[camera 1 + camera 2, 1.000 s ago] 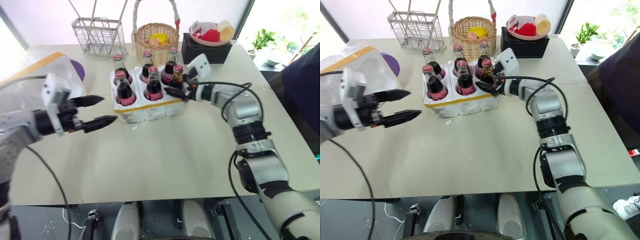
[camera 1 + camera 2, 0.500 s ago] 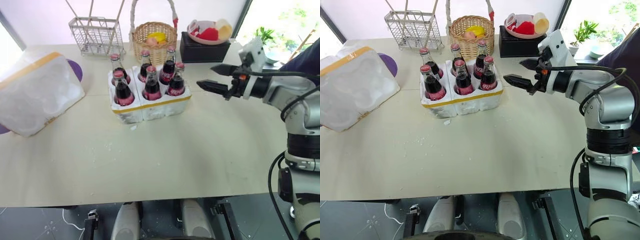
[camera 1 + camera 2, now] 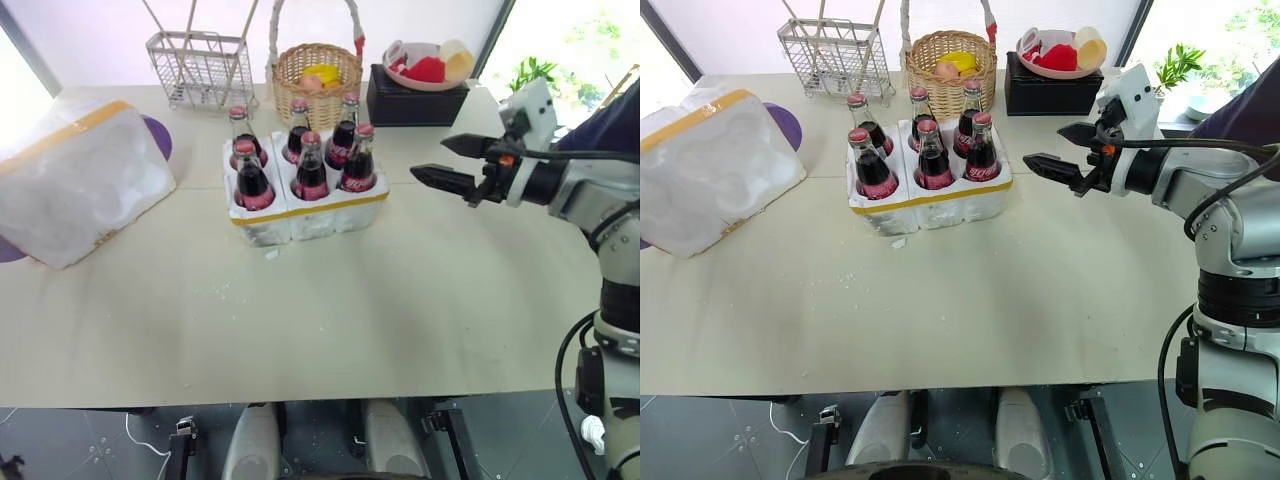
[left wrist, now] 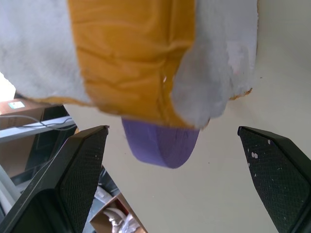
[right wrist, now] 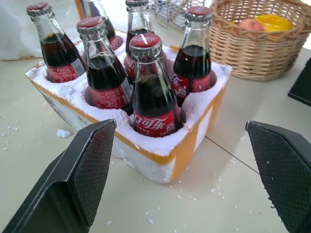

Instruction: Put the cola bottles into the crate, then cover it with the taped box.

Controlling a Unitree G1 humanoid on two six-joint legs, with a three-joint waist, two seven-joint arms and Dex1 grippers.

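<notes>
Several cola bottles (image 3: 309, 172) with red caps stand upright in the wells of the white crate (image 3: 268, 230) at the table's middle. My right gripper (image 3: 428, 157) hovers open and empty to the right of the crate, apart from it, pointing at the bottles (image 5: 149, 92). The taped box (image 3: 82, 180), white with a yellow band, lies tilted at the table's left. In the left wrist view my left gripper (image 4: 172, 128) is open and empty, just short of the taped box's yellow tape (image 4: 131, 53).
A purple plate (image 4: 160, 143) pokes out from under the taped box. Behind the crate stand a wire rack (image 3: 198, 68), a wicker basket (image 3: 315, 75) and a black box (image 3: 415, 102) bearing a dish of food. A person's dark sleeve (image 3: 612, 120) is at the far right.
My right gripper has drawn back from the bottles to the right, still open. My left arm has swung left out of the head views toward the taped box.
</notes>
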